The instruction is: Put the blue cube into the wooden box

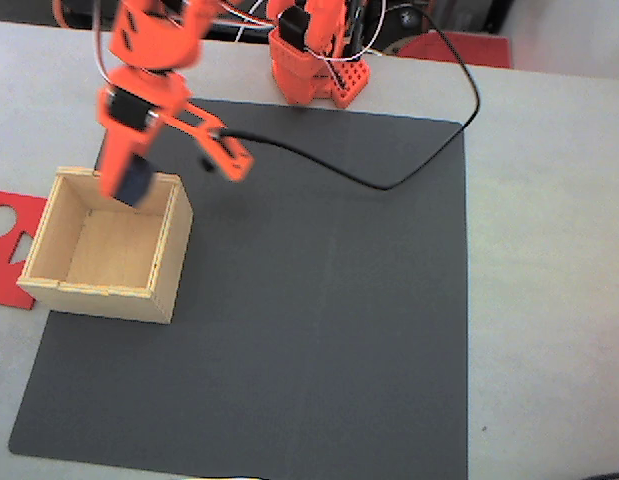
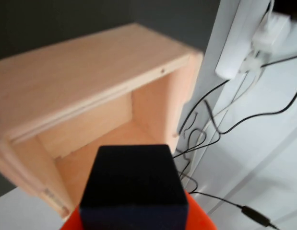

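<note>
The gripper (image 1: 139, 185) holds the blue cube (image 1: 135, 181) clamped between its fingers, above the far wall of the wooden box (image 1: 109, 295) at the mat's (image 1: 329, 330) left edge.

wooden box (image 1: 107, 247) on mat's (image 1: 319, 330) left edge in the fixed view, blue cube (image 1: 134, 181) above its far wall

Bright, washed-out light; blurry wrist view.
</note>
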`<state>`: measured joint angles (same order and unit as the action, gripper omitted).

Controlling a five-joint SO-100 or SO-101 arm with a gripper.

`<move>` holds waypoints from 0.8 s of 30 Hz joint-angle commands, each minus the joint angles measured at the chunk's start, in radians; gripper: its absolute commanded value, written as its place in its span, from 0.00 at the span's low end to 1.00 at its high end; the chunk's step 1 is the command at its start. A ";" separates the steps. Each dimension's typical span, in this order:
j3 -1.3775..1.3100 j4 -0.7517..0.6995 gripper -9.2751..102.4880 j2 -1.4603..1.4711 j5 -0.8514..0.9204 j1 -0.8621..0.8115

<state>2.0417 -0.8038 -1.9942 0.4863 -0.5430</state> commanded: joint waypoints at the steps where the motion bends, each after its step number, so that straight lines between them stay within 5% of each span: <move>1: 0.003 0.083 0.08 -0.023 0.009 0.035; 5: -0.029 0.140 0.08 0.037 0.032 0.037; 10: -0.293 -0.179 0.08 0.135 -0.049 0.023; 17: -0.371 -0.279 0.08 0.224 -0.098 0.014; 24: -1.009 -0.727 0.08 0.661 -0.213 -0.098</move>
<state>1.3284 -1.3944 -1.4450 0.3083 -0.5998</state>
